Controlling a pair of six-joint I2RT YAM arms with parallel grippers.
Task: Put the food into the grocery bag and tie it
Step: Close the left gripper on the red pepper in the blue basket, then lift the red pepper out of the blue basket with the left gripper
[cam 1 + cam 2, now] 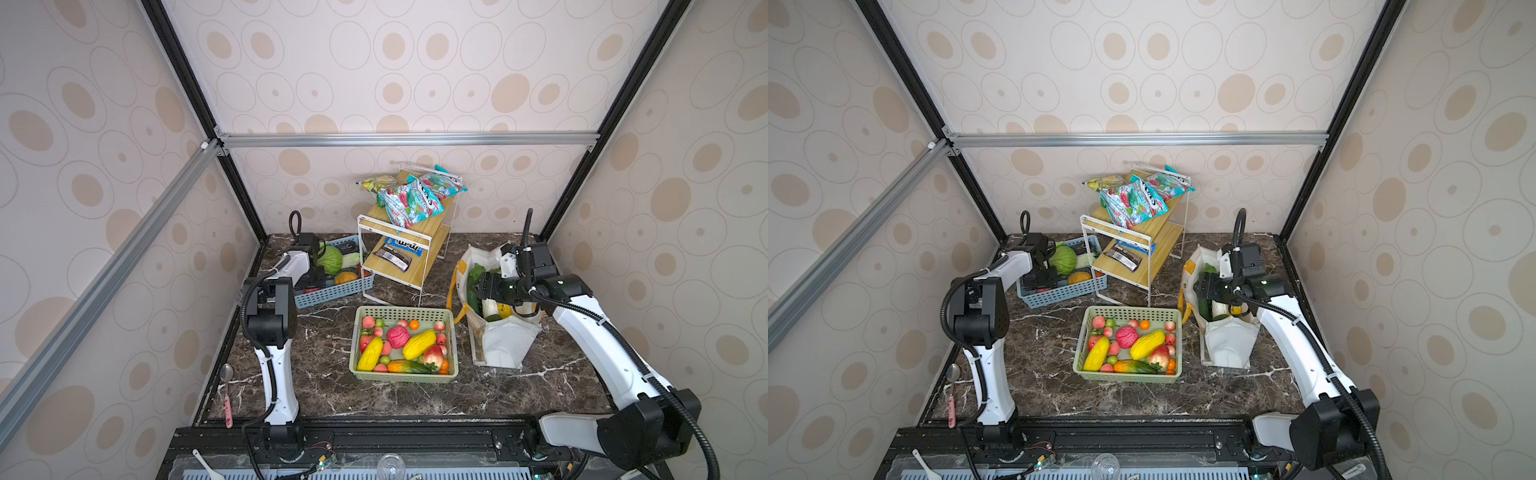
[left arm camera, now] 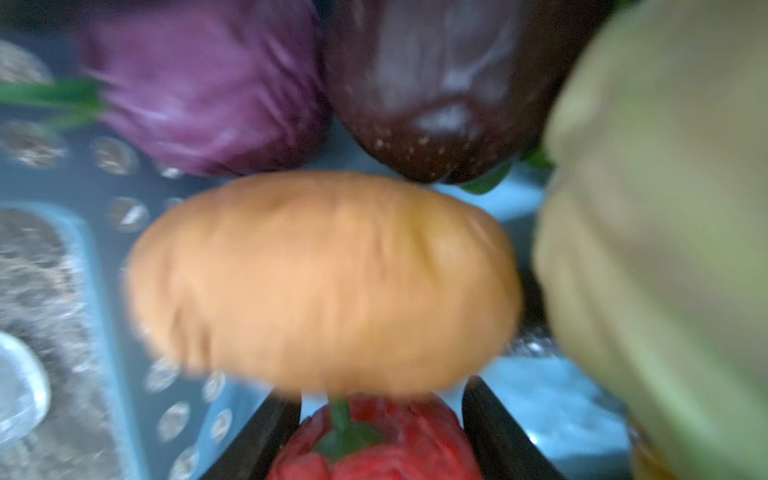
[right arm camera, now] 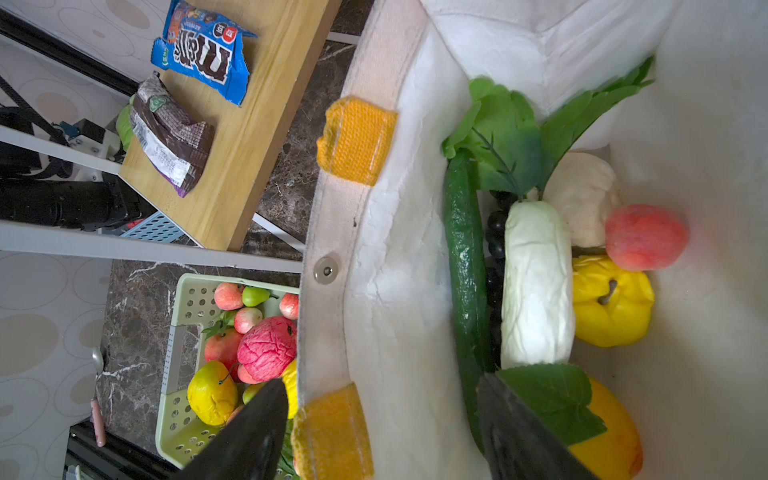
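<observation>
Two arms, one marble tabletop (image 1: pixel 328 395); went L to R. Spotted a pink-handled spoon (image 1: pixel 226 372) at far L edge. Found L gripper (image 2: pixel 380 397) sunk into the blue basket (image 1: pixel 332 294) at back L, beside a green cabbage (image 1: pixel 330 258) and an orange pumpkin (image 1: pixel 345 277). Via L wrist cam, blurry: saw both black fingers (image 2: pixel 262 440) flanking a red toy (image 2: pixel 374 453) w/ green stem, jaws apart; couldn't tell whether pinching it or just straddling. Noted a tan potato (image 2: pixel 324 282) just ahead, purple cabbage (image 2: pixel 208 91) and a dark glossy veg (image 2: pixel 436 83) beyond. Passed a two-tier wood rack (image 1: pixel 395 278) at mid-back: snack bags (image 1: pixel 409 199) up top, blue M&M's pack (image 1: pixel 405 246) and a dark wrapper (image 1: pixel 395 259) on lower shelf. Saw green basket (image 1: pixel 405 311) in front, full of toy fruit. Found the grocery bag (image 1: pixel 505 345) standing open at R, near the green basket, mustard strap (image 1: pixel 450 291) drooping off its L side, w/ food already inside: cucumber (image 3: pixel 465 257), white radish (image 3: pixel 536 286), greens (image 3: pixel 507 137), pale bulb (image 3: pixel 582 195), pink peach (image 3: pixel 644 237), yellow fruit (image 3: pixel 611 303), dark grapes (image 3: pixel 496 232) half hidden, plus an orange-yellow fruit (image 3: pixel 615 436) under a leaf. Found R gripper (image 3: pixel 382 380) over the bag mouth, jaws spread wide with both fingers inside its L rim, clamping nothing.
</observation>
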